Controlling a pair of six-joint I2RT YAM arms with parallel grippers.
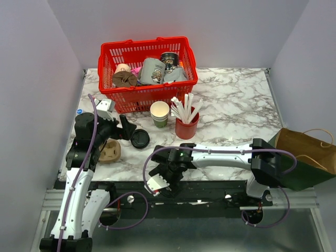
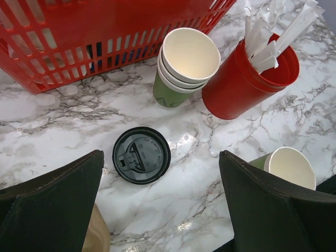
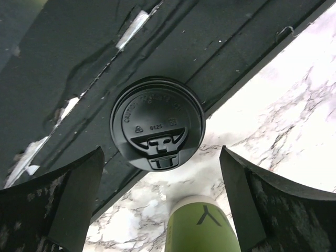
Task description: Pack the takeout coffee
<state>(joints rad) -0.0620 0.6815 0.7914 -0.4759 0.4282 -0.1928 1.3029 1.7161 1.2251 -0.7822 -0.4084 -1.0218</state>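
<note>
While right jaws gape, black lid (image 3: 157, 123) lies between, untouched.

You're getting bright, even overhead light; soft shadows pooling beside red cup (image 2: 236, 94); glare glinting off marble table (image 2: 184, 140); all views rendering sharp.

Marble table (image 2: 58, 121): lid (image 2: 142, 155) between left gripper's (image 2: 160, 163) fingers; cup stack (image 2: 181, 68), red cup (image 2: 236, 92) and basket (image 2: 79, 52) beyond them.
</note>
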